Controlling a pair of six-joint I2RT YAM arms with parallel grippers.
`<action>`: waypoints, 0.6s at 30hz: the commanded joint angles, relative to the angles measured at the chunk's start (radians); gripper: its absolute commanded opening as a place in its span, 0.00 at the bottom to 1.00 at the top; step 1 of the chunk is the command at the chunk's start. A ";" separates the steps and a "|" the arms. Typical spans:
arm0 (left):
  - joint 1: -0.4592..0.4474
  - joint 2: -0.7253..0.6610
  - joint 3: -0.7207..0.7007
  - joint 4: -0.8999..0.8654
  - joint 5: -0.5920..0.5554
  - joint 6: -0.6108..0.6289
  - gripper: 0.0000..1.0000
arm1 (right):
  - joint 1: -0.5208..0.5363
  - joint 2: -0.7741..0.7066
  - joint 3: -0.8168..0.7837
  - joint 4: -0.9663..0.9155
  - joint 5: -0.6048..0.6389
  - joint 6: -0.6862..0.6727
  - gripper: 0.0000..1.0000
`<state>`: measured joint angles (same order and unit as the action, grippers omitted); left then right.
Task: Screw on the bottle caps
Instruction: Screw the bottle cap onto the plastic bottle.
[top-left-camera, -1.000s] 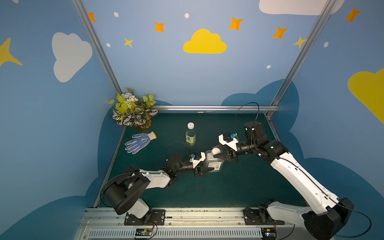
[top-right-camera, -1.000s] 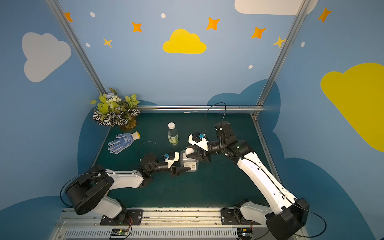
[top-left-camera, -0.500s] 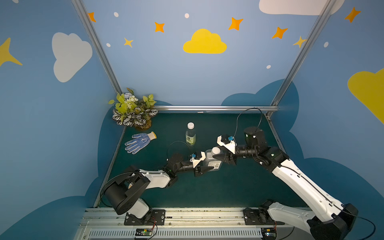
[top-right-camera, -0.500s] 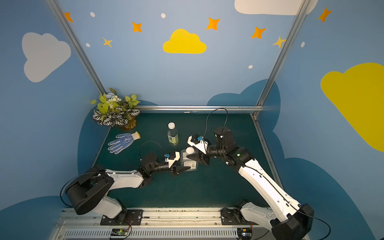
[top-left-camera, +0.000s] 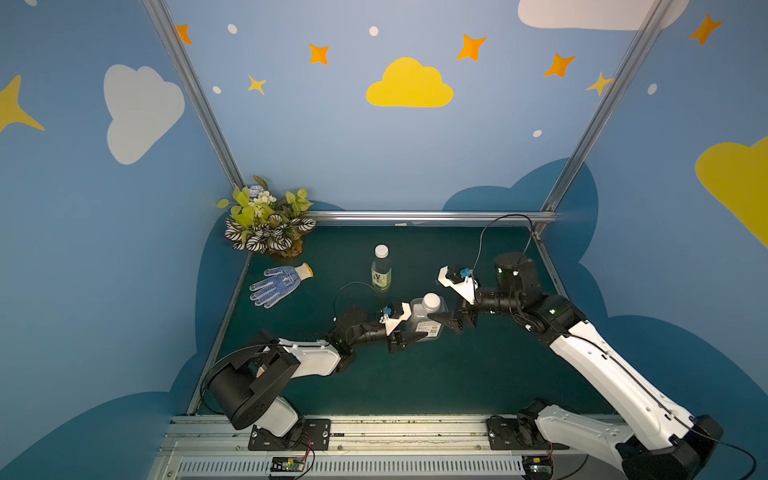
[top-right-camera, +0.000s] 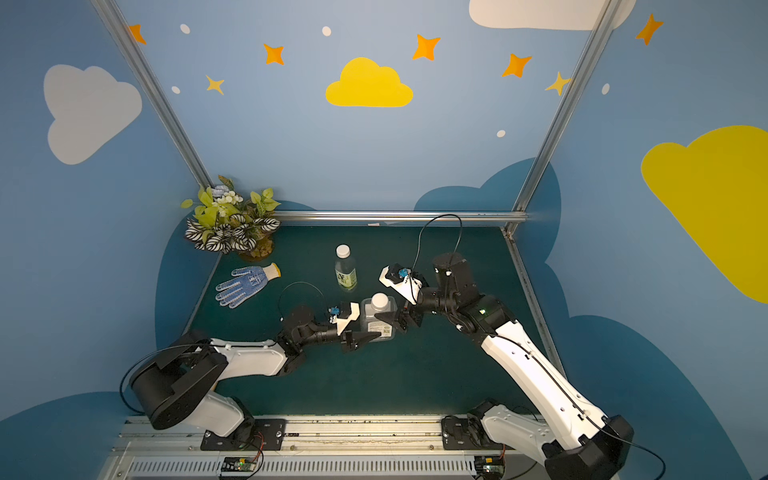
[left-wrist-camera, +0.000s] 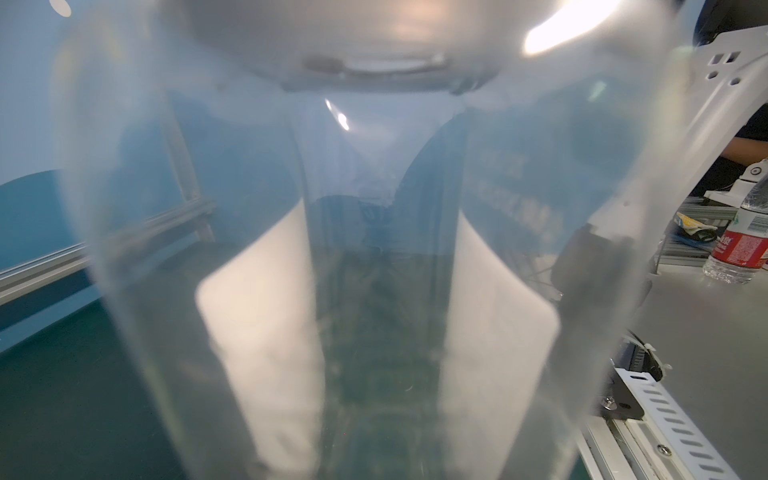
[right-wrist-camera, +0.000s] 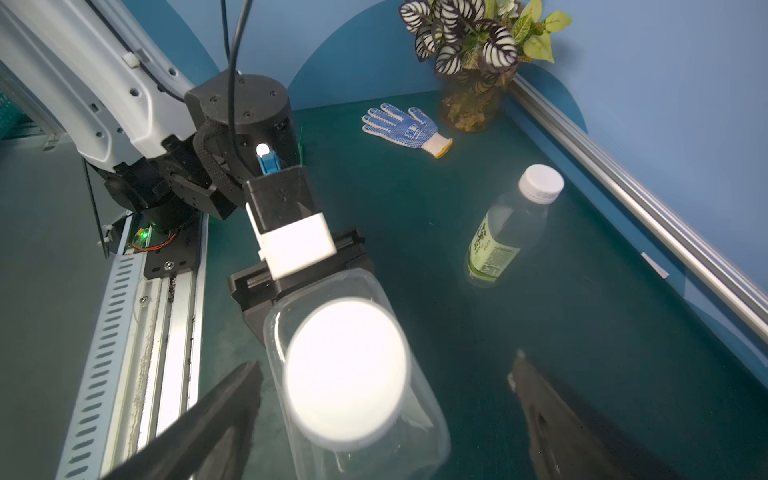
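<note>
Nearest me, my left tool (top-left-camera: 413, 332) is clamped on the body of the squat bottle (top-left-camera: 428, 324), which stands upright in the middle of the surface (top-left-camera: 415, 386). The change is on the other side. My right tool (right-wrist-camera: 385, 361) was pinched on the white cap (right-wrist-camera: 347, 376) a second ago and has now let go. Its fingers (right-wrist-camera: 216, 407) stand spread wide on either side of the cap without touching it. The cap sits on the neck, level as far as I can see, so I judge this turn finished. I cannot tell whether it is fully tight, so another grip and twist may be due.

The right wrist view shows the gap plainly, while in both top views the fingers merge with the bottle. The left wrist view is filled by the bottle's clear wall and white label and shows nothing of my left fingers.

Farther back the slim bottle (top-left-camera: 381, 274) stands well apart, with the second cap (top-left-camera: 381, 251) already on it. Beyond lie the glove (top-left-camera: 280, 284) and the plant (top-left-camera: 270, 224) in the far corner.
</note>
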<state>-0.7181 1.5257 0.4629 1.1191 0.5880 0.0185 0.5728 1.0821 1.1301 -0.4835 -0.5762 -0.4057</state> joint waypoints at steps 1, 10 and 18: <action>0.002 -0.015 0.003 0.030 0.002 0.010 0.29 | -0.036 -0.013 0.069 0.023 -0.091 0.059 0.98; 0.002 -0.020 -0.002 0.029 0.001 0.016 0.29 | -0.060 0.062 0.106 0.031 -0.071 0.080 0.98; 0.004 -0.025 -0.008 0.049 -0.001 0.014 0.29 | -0.059 0.073 0.032 0.028 -0.014 0.045 0.98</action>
<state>-0.7177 1.5253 0.4622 1.1202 0.5873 0.0227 0.5182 1.1694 1.1969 -0.4637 -0.6258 -0.3481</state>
